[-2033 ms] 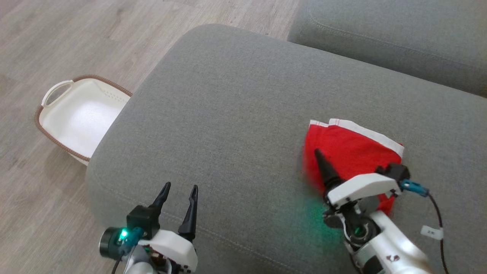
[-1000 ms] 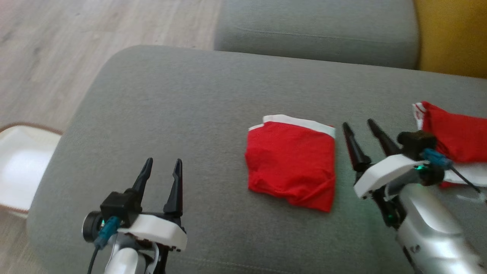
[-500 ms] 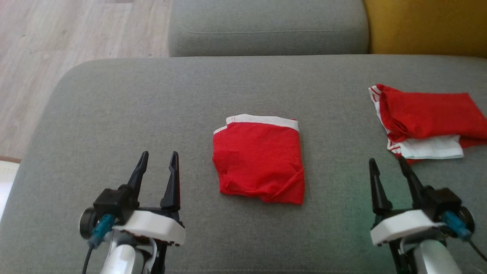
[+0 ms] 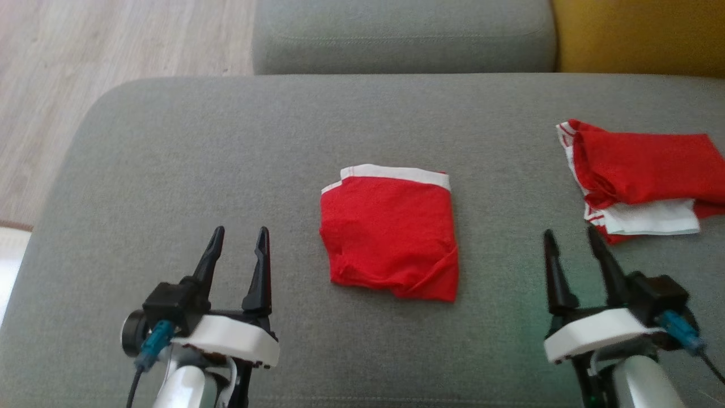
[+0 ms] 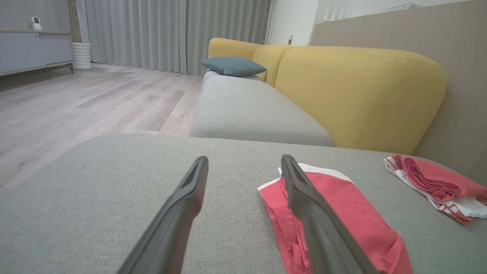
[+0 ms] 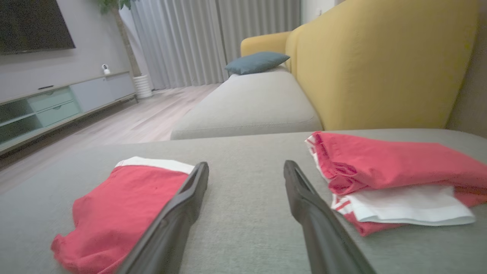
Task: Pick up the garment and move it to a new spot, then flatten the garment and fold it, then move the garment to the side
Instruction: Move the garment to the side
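A folded red garment with a white band along its far edge lies flat in the middle of the grey cushion; it also shows in the left wrist view and the right wrist view. My left gripper hovers open to its left, fingers empty. My right gripper stands open to its right, between it and a second garment, holding nothing. That second red and white garment lies loosely folded at the cushion's right.
Beyond the cushion runs another grey sofa seat with a yellow backrest at the far right. Wooden floor lies past the cushion's left edge, where a sliver of a white basket shows.
The head view has swung right, bringing the second garment in. My right gripper has come off the folded garment and drawn back to its right. The left gripper stays open.
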Available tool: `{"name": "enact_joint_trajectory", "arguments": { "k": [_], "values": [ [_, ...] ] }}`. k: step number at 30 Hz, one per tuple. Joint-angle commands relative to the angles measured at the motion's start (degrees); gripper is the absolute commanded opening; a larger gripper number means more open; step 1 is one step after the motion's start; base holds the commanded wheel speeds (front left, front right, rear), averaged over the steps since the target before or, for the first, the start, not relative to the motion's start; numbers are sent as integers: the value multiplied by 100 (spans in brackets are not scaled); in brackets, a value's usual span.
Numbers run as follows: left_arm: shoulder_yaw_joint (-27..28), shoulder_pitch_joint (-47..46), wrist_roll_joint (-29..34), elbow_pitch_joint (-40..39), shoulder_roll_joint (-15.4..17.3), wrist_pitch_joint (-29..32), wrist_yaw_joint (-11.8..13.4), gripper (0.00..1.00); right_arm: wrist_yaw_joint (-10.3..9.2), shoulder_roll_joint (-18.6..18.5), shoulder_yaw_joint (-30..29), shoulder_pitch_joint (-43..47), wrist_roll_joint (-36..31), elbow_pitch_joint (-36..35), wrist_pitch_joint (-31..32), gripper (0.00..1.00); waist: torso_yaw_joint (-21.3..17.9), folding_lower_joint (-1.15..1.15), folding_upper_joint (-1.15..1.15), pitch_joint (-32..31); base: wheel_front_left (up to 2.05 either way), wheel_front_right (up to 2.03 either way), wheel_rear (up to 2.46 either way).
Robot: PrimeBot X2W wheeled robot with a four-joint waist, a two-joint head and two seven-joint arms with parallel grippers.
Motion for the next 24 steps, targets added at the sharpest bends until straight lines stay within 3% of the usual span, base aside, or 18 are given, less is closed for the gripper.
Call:
{"name": "enact_joint_trajectory", "arguments": {
  "k": [1, 11, 24],
  "values": [
    [135, -212, -23, -157, 16, -70, -28, 100, -4, -19, 227, -105, 46, -208, 66, 100, 87, 0, 0, 88, 0, 0, 0],
    [-175, -480, -6, -19, 16, -70, -63, 100, -4, -19, 706, -614, 1206, 233, 1019, 100, 667, 0, 0, 647, 0, 0, 0],
    [-453, -742, -117, -47, 16, -70, 37, 100, -4, -18, 602, -1399, 1687, 1298, 1649, 100, 1316, 0, 0, 1095, 0, 0, 0]
  ]
}}
